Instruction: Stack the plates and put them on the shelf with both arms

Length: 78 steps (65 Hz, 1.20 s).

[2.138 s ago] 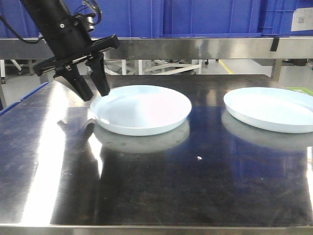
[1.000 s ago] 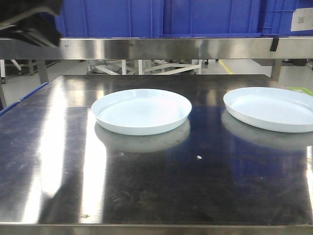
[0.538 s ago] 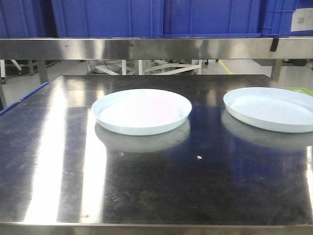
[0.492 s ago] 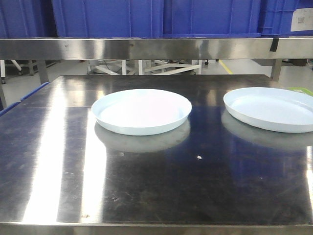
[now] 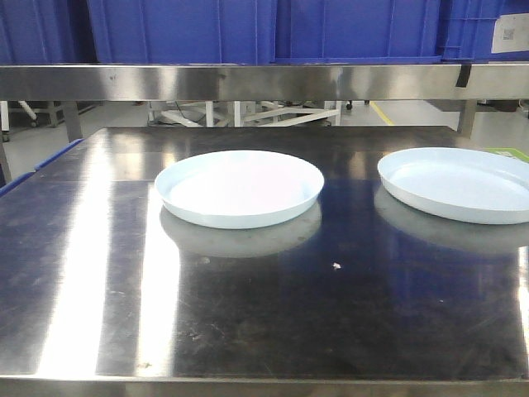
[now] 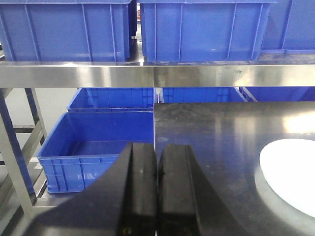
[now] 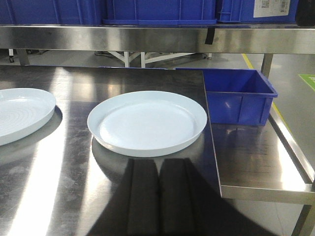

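Note:
Two pale bluish-white plates lie apart on the dark steel tabletop: the left plate (image 5: 240,188) near the middle and the right plate (image 5: 459,184) at the right edge. In the right wrist view the right plate (image 7: 147,122) lies just ahead of my right gripper (image 7: 158,164), which is shut and empty; the left plate (image 7: 19,115) shows at the left. My left gripper (image 6: 157,150) is shut and empty, pulled back at the table's left edge, with the left plate (image 6: 290,174) far to its right. The shelf rail (image 5: 264,81) bears blue crates (image 5: 182,29). No gripper shows in the front view.
Blue crates (image 6: 98,147) stand on a lower tier left of the table. Another blue crate (image 7: 238,96) sits on a lower steel ledge (image 7: 261,167) right of the table. The tabletop (image 5: 264,314) is glossy and reflective.
The left arm, which stood with open jaws at the left plate's rim, has lifted away and left the front view. Both plates have stayed in place.

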Motion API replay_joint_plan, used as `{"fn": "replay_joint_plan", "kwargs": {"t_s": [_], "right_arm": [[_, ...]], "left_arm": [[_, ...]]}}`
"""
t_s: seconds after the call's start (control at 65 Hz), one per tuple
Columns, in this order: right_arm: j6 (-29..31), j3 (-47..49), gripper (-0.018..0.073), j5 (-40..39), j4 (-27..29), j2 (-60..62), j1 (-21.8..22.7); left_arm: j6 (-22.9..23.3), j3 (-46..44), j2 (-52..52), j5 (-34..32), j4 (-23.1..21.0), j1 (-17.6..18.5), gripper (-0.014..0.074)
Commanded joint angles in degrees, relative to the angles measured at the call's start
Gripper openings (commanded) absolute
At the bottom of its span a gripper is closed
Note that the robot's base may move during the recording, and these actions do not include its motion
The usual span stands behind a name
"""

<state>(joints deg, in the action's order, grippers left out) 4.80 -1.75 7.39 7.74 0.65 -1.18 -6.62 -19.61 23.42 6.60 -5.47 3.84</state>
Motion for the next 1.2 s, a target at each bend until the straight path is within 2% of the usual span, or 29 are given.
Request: {"fn": "replay_joint_plan", "kwargs": {"t_s": [0.0,0.215,0.508,0.723,1.185], "right_arm": [[0.0,0.1,0.0049,-4.9,-0.5,1.0,0.1],[0.0,0.1,0.0049,-4.9,-0.5,1.0,0.1],[0.0,0.1,0.0055,-13.8,-0.2,1.0,0.2],[0.0,5.7,0.0057,-2.7,2.6,-7.4,0.2],[0.1,30.4,0.0057,16.1,2.7,-47.2,0.3]], "left_arm": [[0.1,-1.6,0.1,-4.4,0.0,-0.1,0.0082],[0.1,-1.6,0.1,-4.4,-0.1,-0.1,0.0082],[0.1,-1.6,0.1,-4.5,-0.1,-0.1,0.0082],[0.1,-1.6,0.1,-4.5,-0.1,-0.1,0.0082],[0.1,-1.6,0.1,-4.5,-0.1,-0.1,0.0082]]}}
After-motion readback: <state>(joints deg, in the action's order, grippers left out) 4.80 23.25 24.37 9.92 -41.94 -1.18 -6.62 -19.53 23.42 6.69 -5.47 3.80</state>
